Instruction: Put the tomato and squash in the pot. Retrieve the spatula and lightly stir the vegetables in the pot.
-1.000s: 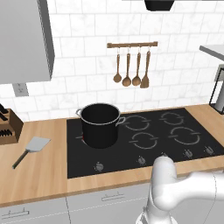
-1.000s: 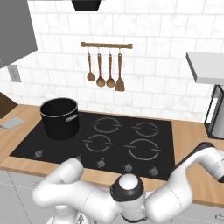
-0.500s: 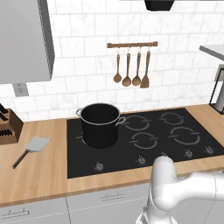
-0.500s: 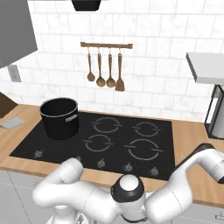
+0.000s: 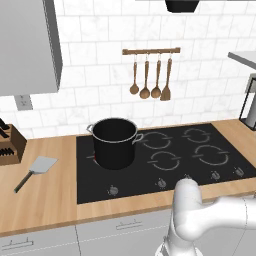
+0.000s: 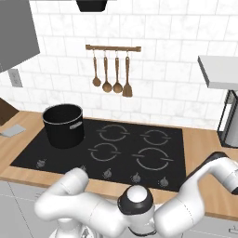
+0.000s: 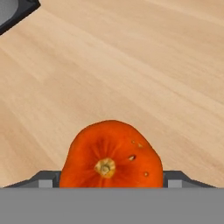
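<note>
On the wooden counter, the tomato sat directly in front of the hand camera, stem scar facing up, flanked on both sides by the grey parts of the gripper. Its jaws stood apart, one on each side of the fruit, but whether they pressed on it could not be told. The pot stood on the burner at the left end of the black cooktop, well apart from the hand. From these angles its inside was dark, so nothing could be judged of any vegetable in it. The spatula lay untouched on the counter near its left edge, beside the knife block. By that, the task looked barely begun: tomato not yet lifted, squash unplaced, stirring undone.
</note>
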